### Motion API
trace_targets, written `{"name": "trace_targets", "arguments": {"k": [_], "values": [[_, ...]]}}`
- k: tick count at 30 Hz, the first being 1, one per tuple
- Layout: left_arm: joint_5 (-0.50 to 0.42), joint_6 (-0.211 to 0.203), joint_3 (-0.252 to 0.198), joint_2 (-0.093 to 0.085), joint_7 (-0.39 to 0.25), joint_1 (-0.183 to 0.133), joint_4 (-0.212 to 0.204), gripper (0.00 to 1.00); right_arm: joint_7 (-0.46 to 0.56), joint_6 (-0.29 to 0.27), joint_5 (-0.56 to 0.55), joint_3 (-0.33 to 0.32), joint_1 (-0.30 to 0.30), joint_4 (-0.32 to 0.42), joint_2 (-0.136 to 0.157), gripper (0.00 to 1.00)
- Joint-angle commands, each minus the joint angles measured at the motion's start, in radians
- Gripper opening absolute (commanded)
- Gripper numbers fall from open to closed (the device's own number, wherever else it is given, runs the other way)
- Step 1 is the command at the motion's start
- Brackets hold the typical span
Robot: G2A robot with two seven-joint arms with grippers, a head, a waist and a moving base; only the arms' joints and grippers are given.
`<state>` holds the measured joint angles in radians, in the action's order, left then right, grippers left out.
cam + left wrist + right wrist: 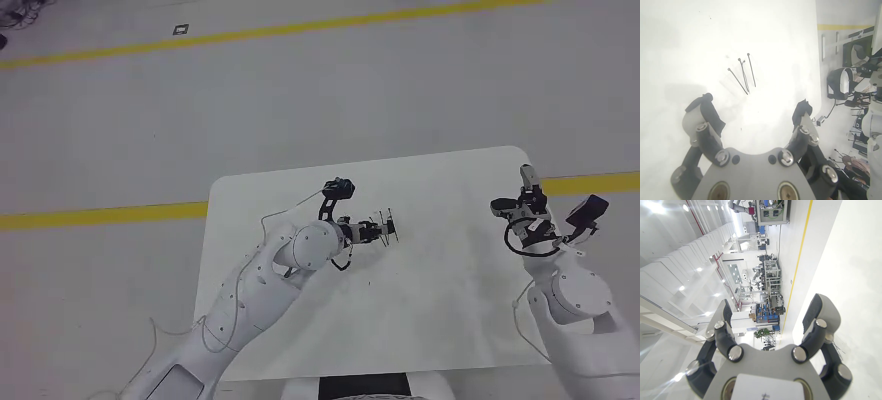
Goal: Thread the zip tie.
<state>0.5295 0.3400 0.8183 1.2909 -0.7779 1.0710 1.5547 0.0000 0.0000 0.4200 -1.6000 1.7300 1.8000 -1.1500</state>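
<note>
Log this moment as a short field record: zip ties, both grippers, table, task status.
zip ties: four, black, lying flat and unlooped on the table, close together; the two middle ones overlap
left gripper: open, empty, above the table, with the zip ties just ahead of its fingertips
right gripper: open, empty, by the table's right edge, pointing out toward the room
table: white
task status: no zip tie gripped or threaded yet
</note>
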Motion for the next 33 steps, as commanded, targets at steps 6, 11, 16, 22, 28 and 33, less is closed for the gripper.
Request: {"name": "trace_targets", "arguments": {"k": [6,11,16,22,28,33], "values": [[-0.064,0.000,-0.037,0.027,0.046,-0.021,-0.028,1.00,0.000,0.000,0.000,0.000,0.000,0.000,0.000,1.00],[-0.091,0.000,-0.080,0.065,0.038,-0.077,-0.120,1.00,0.000,0.000,0.000,0.000,0.000,0.000,0.000,1.00],[-0.088,0.000,-0.113,0.119,0.048,-0.125,-0.234,1.00,0.000,0.000,0.000,0.000,0.000,0.000,0.000,1.00],[-0.059,0.000,-0.114,0.157,0.047,-0.151,-0.316,1.00,0.000,0.000,0.000,0.000,0.000,0.000,0.000,1.00],[-0.059,0.000,-0.114,0.157,0.047,-0.151,-0.316,1.00,0.000,0.000,0.000,0.000,0.000,0.000,0.000,1.00],[-0.080,0.000,-0.092,0.157,0.078,-0.147,-0.311,1.00,0.000,0.000,0.000,0.000,0.000,0.000,0.000,1.00]]}}
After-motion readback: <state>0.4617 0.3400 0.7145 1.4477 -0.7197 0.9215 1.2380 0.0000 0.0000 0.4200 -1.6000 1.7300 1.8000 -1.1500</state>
